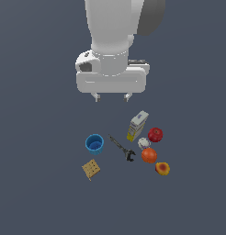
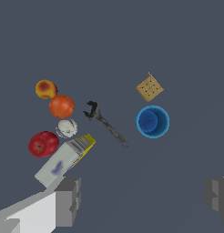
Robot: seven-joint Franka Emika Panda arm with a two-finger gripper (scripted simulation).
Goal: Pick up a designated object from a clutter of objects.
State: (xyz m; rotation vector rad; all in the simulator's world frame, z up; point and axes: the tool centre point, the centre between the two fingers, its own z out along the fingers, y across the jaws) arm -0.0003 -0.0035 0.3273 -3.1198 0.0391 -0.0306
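The plain orange sphere (image 1: 149, 155) lies on the dark floor in the clutter, between the red apple (image 1: 155, 134) and the smaller orange-yellow fruit with a red patch (image 1: 162, 168). It also shows in the wrist view (image 2: 62, 106). My gripper (image 1: 112, 97) hangs open and empty well above the clutter, up and toward the exterior view's left of the orange. In the wrist view its two grey fingers (image 2: 68, 200) stand wide apart with nothing between them.
Near the orange lie a tiny white ball (image 1: 144, 143), a white-yellow box (image 1: 137, 125), a black wrench (image 1: 122, 149), a blue cup (image 1: 94, 143) and a tan waffle square (image 1: 91, 169). The ball touches or nearly touches the orange.
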